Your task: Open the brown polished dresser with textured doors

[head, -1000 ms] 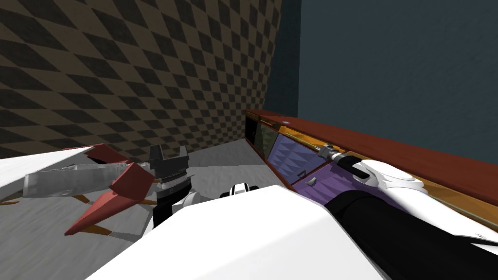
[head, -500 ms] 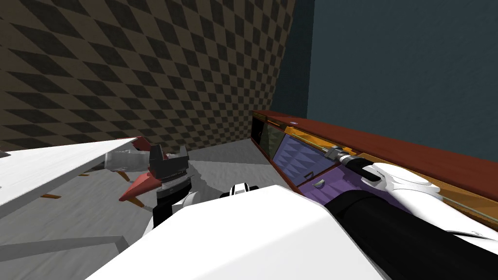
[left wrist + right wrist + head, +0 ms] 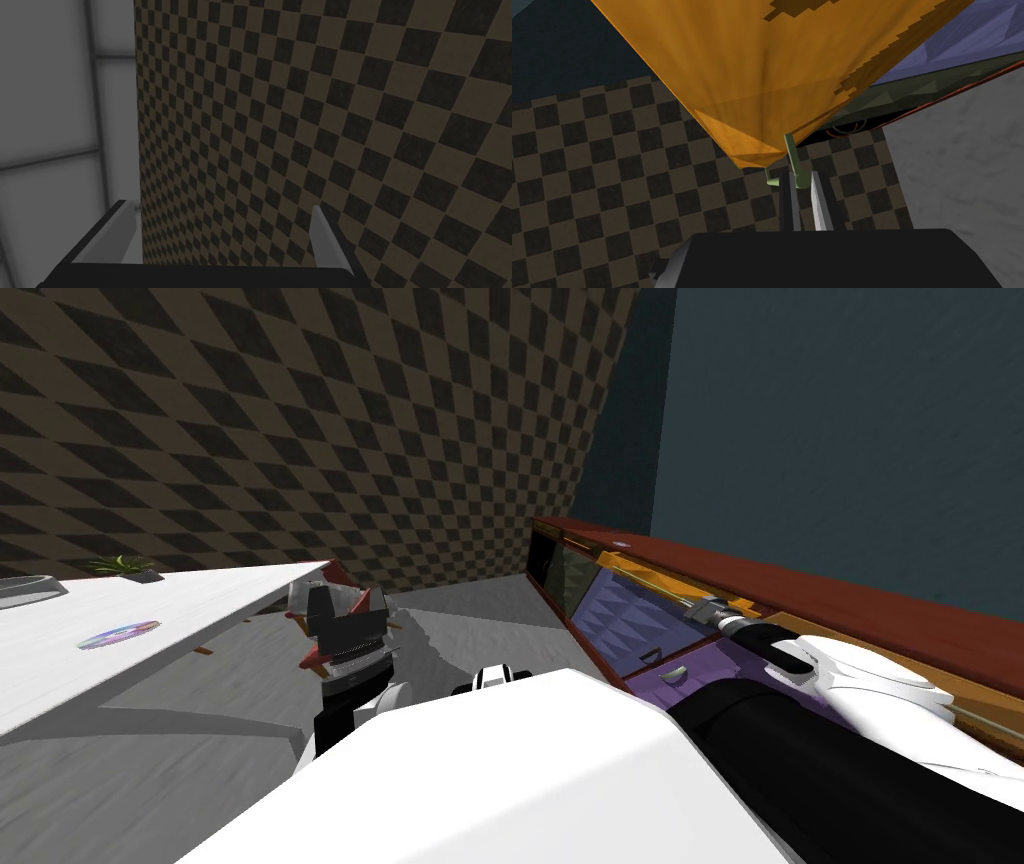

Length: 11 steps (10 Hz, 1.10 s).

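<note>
Right claw is seen closed on a slim green handle, its two fingers pressed tight against the sides of the bar. That handle is fixed at the corner of an orange panel on the dresser, where the panel's two edges meet in a point. Purple textured fronts lie under the panel, and a dark greenish strip with a black area is seen past its far edge.

In the head view the dresser is set along the right side, against a dark blue-grey wall, with its red-brown top running from the near right to the far corner. The right claw is stretched along the upper edge of the front, and the arm lies close over the near purple doors. Two smaller handles are seen lower on the front, apart from the claw.

The left claw is held wide open with nothing between its fingers, and in the head view it is raised over the floor, well apart from the dresser.

A white table is placed at the left, its edge slanting toward the left claw, with a flat disc and a small plant on it. Open grey floor is left between the table and the dresser, bounded at the far end by a checkered wall.
</note>
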Motion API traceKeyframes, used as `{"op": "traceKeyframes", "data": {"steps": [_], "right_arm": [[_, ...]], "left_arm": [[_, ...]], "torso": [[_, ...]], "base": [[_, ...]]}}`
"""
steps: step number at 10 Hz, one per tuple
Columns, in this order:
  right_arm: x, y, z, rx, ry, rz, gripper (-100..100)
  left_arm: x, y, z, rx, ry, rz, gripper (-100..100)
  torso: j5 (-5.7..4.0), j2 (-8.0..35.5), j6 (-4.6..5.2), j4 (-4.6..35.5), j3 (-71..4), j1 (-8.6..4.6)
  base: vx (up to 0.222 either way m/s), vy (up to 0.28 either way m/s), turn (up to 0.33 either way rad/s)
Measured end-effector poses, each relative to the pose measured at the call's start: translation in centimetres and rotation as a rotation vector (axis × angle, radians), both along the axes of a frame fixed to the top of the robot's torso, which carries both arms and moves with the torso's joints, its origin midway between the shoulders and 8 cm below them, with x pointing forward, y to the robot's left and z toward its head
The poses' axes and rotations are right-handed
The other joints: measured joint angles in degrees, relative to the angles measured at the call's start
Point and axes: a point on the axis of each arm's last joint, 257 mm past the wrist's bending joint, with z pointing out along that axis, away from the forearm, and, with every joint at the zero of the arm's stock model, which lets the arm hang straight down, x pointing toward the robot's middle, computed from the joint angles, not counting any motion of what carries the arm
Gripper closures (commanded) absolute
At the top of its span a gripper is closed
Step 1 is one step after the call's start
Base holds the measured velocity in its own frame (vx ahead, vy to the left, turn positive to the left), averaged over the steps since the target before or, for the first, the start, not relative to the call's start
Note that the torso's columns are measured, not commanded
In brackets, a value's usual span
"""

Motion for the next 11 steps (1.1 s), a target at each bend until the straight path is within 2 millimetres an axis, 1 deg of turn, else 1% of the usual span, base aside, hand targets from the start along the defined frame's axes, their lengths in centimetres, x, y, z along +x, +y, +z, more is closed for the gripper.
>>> {"op": "traceKeyframes", "data": {"steps": [2, 5, 6, 11], "right_arm": [[0.2, -0.3, 1.6, -0.002, 0.001, 0.005, -100], [0.9, -0.6, 4.4, -0.003, 0.002, 0.017, -100], [0.9, -0.5, 4.5, 0.000, 0.001, 0.016, 0], [0.9, -0.5, 4.4, 0.001, 0.002, 0.016, 0]], "left_arm": [[0.0, 0.0, 0.0, 0.000, 0.000, 0.000, 0], [0.0, 0.0, 0.0, 0.000, 0.000, 0.000, 0], [0.0, 0.0, 0.0, 0.000, 0.000, 0.000, 0], [0.0, 0.0, 0.0, 0.000, 0.000, 0.000, 0]], "torso": [[-0.08, 0.11, 0.25, 0.02, 0.07, -0.18], [-0.02, 0.42, 0.29, 0.12, 0.28, 0.07], [0.00, 0.45, 0.26, 0.13, 0.29, 0.07], [0.00, 0.37, 0.28, 0.10, 0.23, 0.05]], "base": [[0.013, 0.010, -0.045], [0.014, 0.010, -0.033], [0.000, 0.000, 0.000], [0.000, 0.000, 0.000]]}}
